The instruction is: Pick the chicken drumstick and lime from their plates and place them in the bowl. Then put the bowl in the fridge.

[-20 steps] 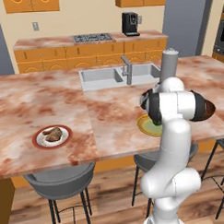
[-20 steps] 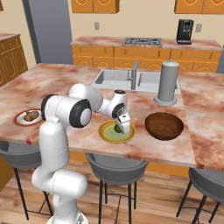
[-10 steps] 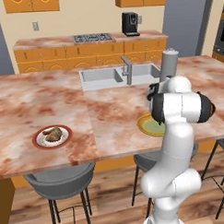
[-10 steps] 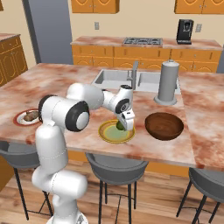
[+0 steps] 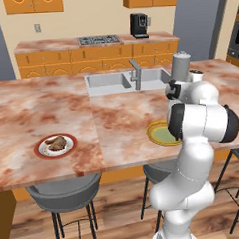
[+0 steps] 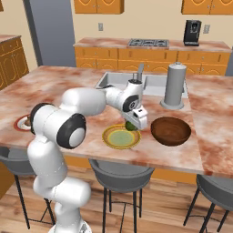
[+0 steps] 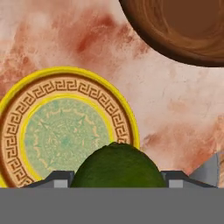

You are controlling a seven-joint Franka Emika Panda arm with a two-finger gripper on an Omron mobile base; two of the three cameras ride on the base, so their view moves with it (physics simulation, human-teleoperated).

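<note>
Marble island counter [image 6: 54, 86] carries everything. Your tool [image 6: 132, 122], jaws clamped on the lime [image 6: 130, 125], has risen off the yellow-rimmed plate [image 6: 121, 137] since a second ago and hangs over its bowl-side edge. Bowl [image 6: 170, 131] sits just beyond; drumstick [image 5: 56, 142] waits on the red-rimmed plate [image 5: 55, 146].

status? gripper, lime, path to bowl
Gripper shut on lime, lifted above the yellow-rimmed plate. Bowl empty, beside plate. Nothing between them. Chicken drumstick on red-rimmed plate.
</note>
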